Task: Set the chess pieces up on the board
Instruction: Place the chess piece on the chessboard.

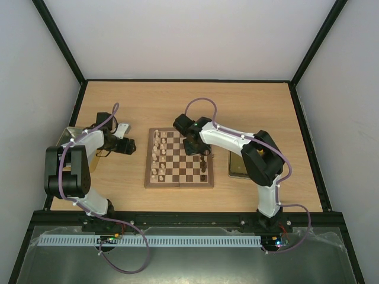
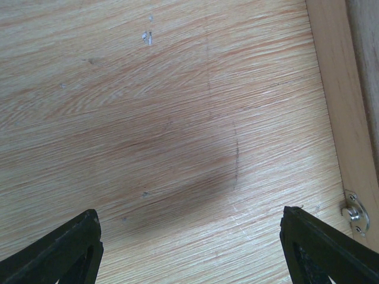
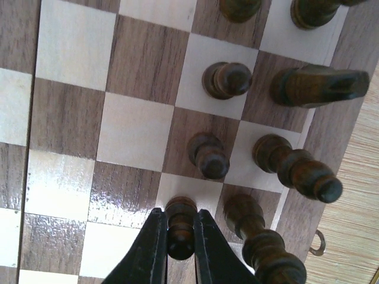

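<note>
The chessboard [image 1: 179, 175] lies in the middle of the table. Cream pieces [image 1: 158, 155] stand along its left side and dark brown pieces [image 1: 204, 163] along its right side. My right gripper [image 1: 196, 149] is over the board's right part, shut on a dark brown pawn [image 3: 180, 228] whose base rests on a light square. Other dark pieces stand close by: pawns [image 3: 208, 155], and taller pieces [image 3: 296, 170] in the edge row. My left gripper [image 1: 131, 146] is open and empty just left of the board, over bare table [image 2: 177, 148]; its fingertips [image 2: 65, 248] show at the frame's bottom corners.
The board's wooden edge [image 2: 340, 100] with a small metal clasp [image 2: 355, 214] runs along the right of the left wrist view. A yellow-gold tray [image 1: 238, 165] lies right of the board, under my right arm. A dull tin [image 1: 66, 137] sits at the far left.
</note>
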You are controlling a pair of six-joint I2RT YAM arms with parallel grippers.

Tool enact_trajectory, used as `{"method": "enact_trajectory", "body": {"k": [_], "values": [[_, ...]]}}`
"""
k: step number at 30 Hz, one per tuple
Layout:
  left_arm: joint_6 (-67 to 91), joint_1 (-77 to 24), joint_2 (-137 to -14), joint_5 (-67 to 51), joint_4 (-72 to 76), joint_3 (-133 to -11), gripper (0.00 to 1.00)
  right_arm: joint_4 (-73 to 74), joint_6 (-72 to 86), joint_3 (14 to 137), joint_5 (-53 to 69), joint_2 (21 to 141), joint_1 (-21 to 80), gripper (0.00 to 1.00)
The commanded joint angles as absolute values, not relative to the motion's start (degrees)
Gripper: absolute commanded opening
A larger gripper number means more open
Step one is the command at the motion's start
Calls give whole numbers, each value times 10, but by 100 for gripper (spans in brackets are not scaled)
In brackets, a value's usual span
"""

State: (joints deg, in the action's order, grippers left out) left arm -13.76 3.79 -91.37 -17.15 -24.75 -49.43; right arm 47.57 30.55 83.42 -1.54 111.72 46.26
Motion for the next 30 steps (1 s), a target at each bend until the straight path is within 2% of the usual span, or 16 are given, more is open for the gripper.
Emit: {"method": "enact_trajectory", "body": {"k": [1, 7, 14, 30], "values": [[-145, 41, -903, -181, -250, -488, 82, 488, 312, 857, -27, 1126, 455, 7], [-145, 41, -903, -181, -250, -487, 82, 490, 313, 863, -30, 1127, 452, 12], [-145, 41, -904, -182, -250, -488, 82, 490, 313, 858, -26, 1124, 452, 12], [-144, 41, -904, -181, -250, -489, 82, 484, 311, 832, -18, 1105, 452, 5]]}}
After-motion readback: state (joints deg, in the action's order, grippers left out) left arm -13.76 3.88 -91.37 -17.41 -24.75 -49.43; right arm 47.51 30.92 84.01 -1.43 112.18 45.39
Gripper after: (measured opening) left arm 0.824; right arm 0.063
